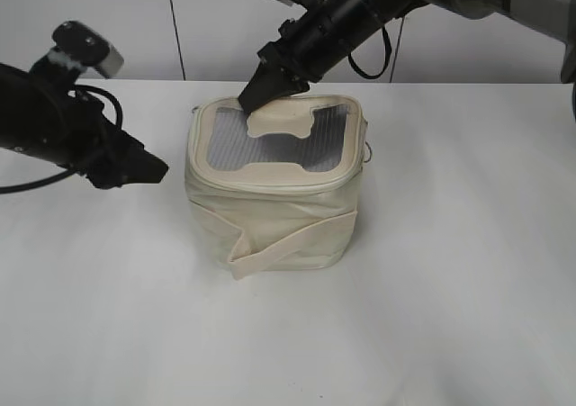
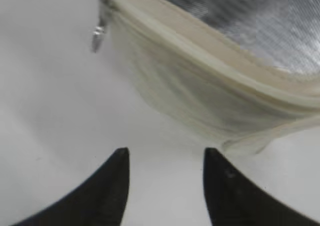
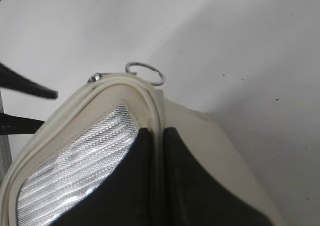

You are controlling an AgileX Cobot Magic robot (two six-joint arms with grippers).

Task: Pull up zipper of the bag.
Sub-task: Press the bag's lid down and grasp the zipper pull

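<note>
Exterior view: the bag [image 1: 274, 185] sits upright mid-table [image 1: 450, 289], top panel with grey window facing up, strap band across its front. Right gripper [image 1: 267, 86] reaches in from upper right, tips down on the back rim of the top panel. Left gripper [image 1: 144, 166] hangs just left of the bag, apart from it; spread not clear here.

Left wrist view: left gripper [image 2: 165, 161] fingers parted, nothing between them, bag's side wall ahead. A silver pull [image 2: 98, 34] hangs at the bag's corner, blurred.

Right wrist view: right gripper [image 3: 157, 138] fingers pinched together on the zipper [image 3: 150, 98] rim edge of the panel. A round metal ring [image 3: 145, 73] lies just beyond the corner.
</note>
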